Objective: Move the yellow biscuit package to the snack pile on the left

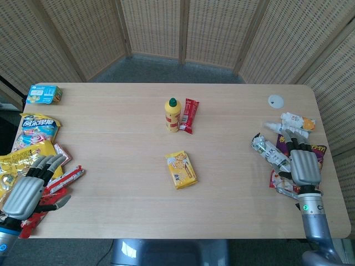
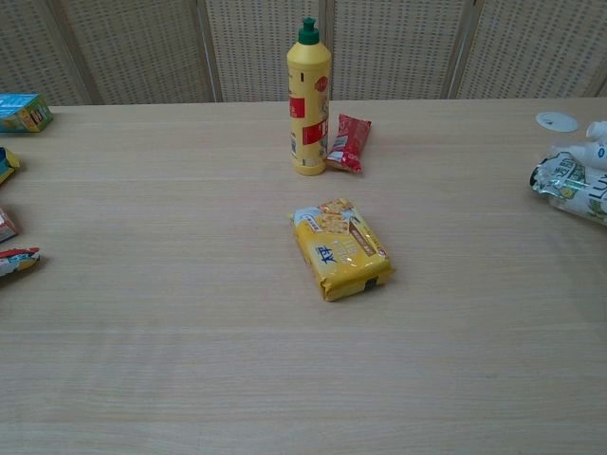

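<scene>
1. The yellow biscuit package (image 1: 181,169) lies flat near the middle of the counter (image 1: 111,166), touched by neither hand.
2. Beyond it stands a yellow bottle (image 1: 172,114) with a green cap, upright; a red sachet (image 1: 189,115) lies just beside it.
3. The snack pile (image 1: 34,145) occupies the counter's left edge, well apart from the package.
4. The left hand (image 1: 30,189) rests over that pile, fingers (image 1: 49,164) spread, holding nothing.
5. The right hand (image 1: 303,164) hovers over the packets (image 1: 272,151) at the right edge, fingers apart, gripping nothing.
</scene>
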Controlling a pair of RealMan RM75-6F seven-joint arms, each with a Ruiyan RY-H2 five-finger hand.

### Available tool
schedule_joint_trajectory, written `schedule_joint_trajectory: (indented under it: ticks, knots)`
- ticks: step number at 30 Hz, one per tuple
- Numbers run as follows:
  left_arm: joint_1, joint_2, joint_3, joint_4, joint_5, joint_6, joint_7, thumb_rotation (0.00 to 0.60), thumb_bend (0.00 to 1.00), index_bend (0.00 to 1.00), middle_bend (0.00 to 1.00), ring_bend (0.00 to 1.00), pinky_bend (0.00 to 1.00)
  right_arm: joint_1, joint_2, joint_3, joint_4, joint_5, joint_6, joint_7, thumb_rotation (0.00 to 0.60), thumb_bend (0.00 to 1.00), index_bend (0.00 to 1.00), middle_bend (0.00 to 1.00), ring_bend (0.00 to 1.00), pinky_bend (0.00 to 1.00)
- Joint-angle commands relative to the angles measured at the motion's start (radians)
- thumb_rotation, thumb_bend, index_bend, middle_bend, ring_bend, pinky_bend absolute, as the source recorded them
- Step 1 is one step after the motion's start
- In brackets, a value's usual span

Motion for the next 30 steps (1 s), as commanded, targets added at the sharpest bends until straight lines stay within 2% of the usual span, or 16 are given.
schedule_joint_trajectory:
  ticks: [1, 16, 24, 30]
  knots:
    - [-0.003, 0.0, 0.001, -0.002, 0.002, -0.005, 0.001, 0.474, 0.3, 0.0, 0.0, 0.0, 0.0, 0.0, -0.001, 0.002, 0.001, -0.004, 0.003, 0.002, 0.6, 0.26, 0.0, 0.0, 0.0, 0.0]
    - [-0.041, 0.01, -0.003, 0.0, 0.025, -0.041, -0.014, 0.473, 0.31, 0.0, 0.0, 0.0, 0.0, -0.024, 0.025, -0.001, -0.033, -0.018, 0.033, 0.008, 0.6, 0.26, 0.0, 0.0, 0.0, 0.0]
    - [-0.145, 0.028, -0.027, 0.004, 0.051, -0.164, -0.015, 0.471, 0.31, 0.0, 0.0, 0.0, 0.0, -0.032, 0.049, -0.007, -0.039, -0.015, 0.022, 0.013, 0.6, 0.25, 0.0, 0.0, 0.0, 0.0]
    - [-0.24, 0.002, -0.045, 0.037, 0.072, -0.268, -0.048, 0.438, 0.31, 0.0, 0.0, 0.0, 0.0, -0.042, 0.066, -0.009, -0.056, -0.014, 0.029, 0.012, 0.6, 0.25, 0.0, 0.0, 0.0, 0.0]
